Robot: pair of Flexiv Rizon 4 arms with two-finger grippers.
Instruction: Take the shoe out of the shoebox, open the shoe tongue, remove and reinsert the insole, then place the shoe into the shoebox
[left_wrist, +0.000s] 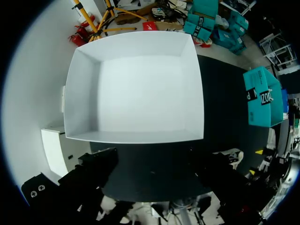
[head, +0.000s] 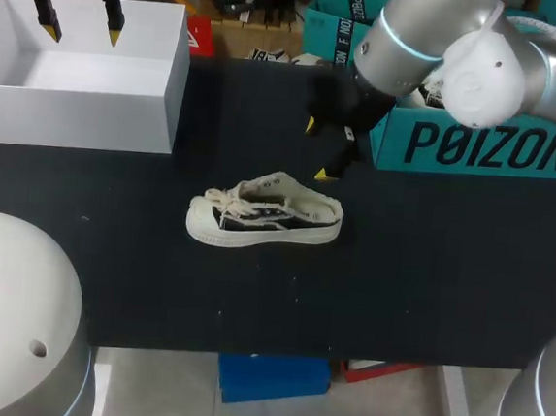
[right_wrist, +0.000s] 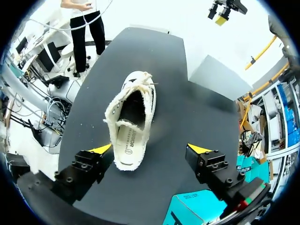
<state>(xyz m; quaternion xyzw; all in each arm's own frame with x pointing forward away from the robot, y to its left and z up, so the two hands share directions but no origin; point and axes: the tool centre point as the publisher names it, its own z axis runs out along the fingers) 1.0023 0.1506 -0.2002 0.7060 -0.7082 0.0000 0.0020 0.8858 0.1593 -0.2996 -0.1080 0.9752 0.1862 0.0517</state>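
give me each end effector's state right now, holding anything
Left end effector: open, empty, above the shoebox.
Right end effector: open, empty, by the heel of the shoe.

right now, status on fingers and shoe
Left fingers open above the empty shoebox. Right fingers open at the heel of the shoe. It sits upright on the table, insole in. Nothing blocking it.

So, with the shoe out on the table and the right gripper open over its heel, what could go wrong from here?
1. The shoe sits off-centre under the open right gripper, so closing might shove the heel sideways rather than grip it.
2. The left gripper hangs open over the shoebox, away from the shoe. With nothing pinning it, pulling the insole may lift the whole shoe.
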